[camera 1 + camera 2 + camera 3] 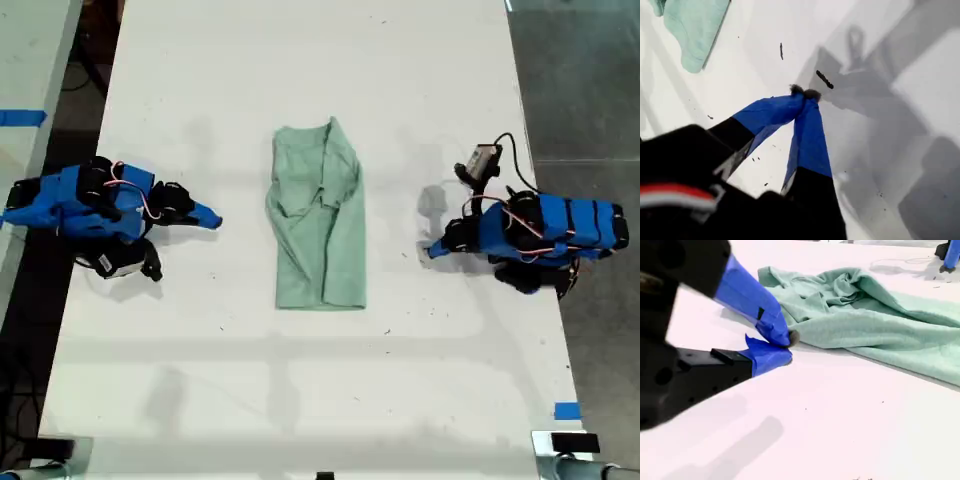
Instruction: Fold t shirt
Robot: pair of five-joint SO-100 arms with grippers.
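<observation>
The pale mint-green t shirt (320,225) lies in the middle of the white table as a long narrow strip. Its sleeves are folded in, its rumpled neckline end is toward the exterior view's top and its flat hem toward the bottom. My first gripper (432,250) rests on the table at the exterior view's right, shut and empty (805,92). A corner of the shirt (695,25) lies a short way beyond it. My second gripper (212,220) sits at the exterior view's left, shut on nothing (787,345), its tips just short of the shirt's edge (865,315).
The white table (300,400) spreads wide around the shirt. A small grey module (483,158) with a black cable rises from the first arm. Blue tape marks (567,410) sit at the table's edge, with grey floor beyond at the exterior view's right.
</observation>
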